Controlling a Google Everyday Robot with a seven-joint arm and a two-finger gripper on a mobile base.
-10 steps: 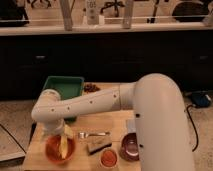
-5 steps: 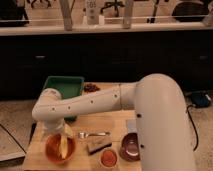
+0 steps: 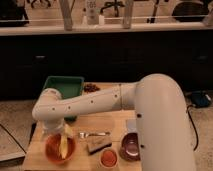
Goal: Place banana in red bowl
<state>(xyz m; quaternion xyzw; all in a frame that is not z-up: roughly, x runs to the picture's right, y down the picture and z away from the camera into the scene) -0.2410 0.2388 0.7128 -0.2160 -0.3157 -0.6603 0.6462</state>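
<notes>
The pale yellow banana (image 3: pixel 64 143) stands tilted inside the orange-red bowl (image 3: pixel 53 151) at the front left of the wooden table (image 3: pixel 105 123). My gripper (image 3: pixel 62 128) is at the end of the white arm (image 3: pixel 90 104), directly above the bowl, at the banana's upper end. The arm's wrist hides the gripper's upper part.
A silver fork (image 3: pixel 93 134) lies right of the red bowl. A brown sponge-like block (image 3: pixel 99 145), a small white-rimmed bowl (image 3: pixel 108 158) and a dark purple bowl (image 3: pixel 131 146) sit along the front. A green tray (image 3: pixel 64 88) and dark snack (image 3: pixel 90 88) are at the back.
</notes>
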